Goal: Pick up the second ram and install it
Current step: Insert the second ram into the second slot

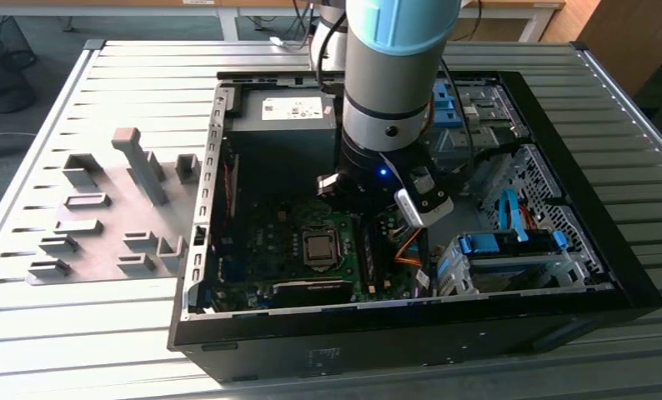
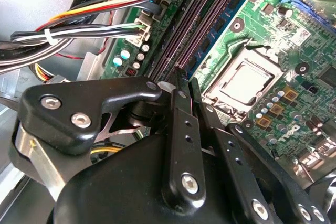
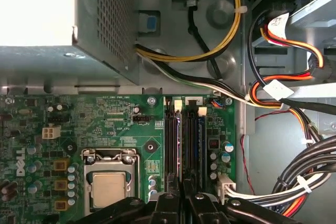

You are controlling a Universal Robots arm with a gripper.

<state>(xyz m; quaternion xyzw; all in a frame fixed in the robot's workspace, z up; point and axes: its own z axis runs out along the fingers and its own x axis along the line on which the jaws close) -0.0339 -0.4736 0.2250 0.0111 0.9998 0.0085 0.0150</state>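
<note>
Motherboard [image 3: 126,124] slots [image 3: 181,145] flank end effector [image 3: 181,195].

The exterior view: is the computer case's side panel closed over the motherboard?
No: the computer case lies open, with the motherboard exposed and the arm reaching into it.

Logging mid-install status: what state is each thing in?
PC case: lying on its side, panel off, open.
gripper: down inside the case, tips at the memory slots.
blue ram stick: standing upright in a slot.
CPU socket: chip in, frame closed, no cooler on it.
</note>
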